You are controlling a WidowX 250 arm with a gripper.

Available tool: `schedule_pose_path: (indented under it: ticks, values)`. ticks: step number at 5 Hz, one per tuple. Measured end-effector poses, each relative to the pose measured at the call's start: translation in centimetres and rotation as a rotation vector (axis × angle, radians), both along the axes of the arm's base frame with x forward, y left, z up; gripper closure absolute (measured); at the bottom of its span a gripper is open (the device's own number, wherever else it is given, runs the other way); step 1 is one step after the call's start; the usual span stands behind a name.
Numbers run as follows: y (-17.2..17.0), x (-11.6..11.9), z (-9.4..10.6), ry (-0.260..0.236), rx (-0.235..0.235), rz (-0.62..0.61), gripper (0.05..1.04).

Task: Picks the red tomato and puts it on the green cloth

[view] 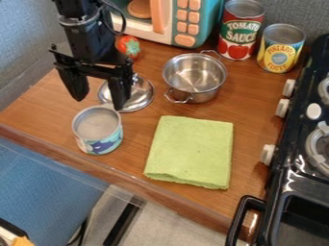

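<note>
The gripper hangs at the upper left, above the counter's left part, its two fingers spread apart with nothing between them. Behind it and to its right, the red tomato with a green top lies on the counter in front of the toy microwave, partly hidden by the arm. The green cloth lies folded and flat near the middle of the counter, to the right of the gripper and nearer the front edge.
Below the gripper are a metal lid and an opened can. A steel pot stands behind the cloth. Farther back are a toy microwave, a tomato sauce can and a pineapple can. A black stove borders the right side.
</note>
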State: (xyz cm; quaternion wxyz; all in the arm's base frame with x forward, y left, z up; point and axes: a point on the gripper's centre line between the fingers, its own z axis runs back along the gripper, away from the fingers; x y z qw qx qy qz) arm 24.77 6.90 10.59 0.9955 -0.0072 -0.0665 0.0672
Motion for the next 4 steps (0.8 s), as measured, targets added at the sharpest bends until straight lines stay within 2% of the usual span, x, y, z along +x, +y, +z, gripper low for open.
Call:
schedule_pose_path:
  ticks: [1,2,3,4]
  values:
    - [-0.1,-0.1,-0.7,0.026,-0.01,0.005,0.083]
    - [-0.1,2.0,-1.1,0.05,-0.031,0.021,0.083]
    - [1.0,6.1,-1.4,0.042,-0.056,0.072,0.083]
    - [3.3,10.3,-2.0,0.024,-0.054,0.152,0.083]
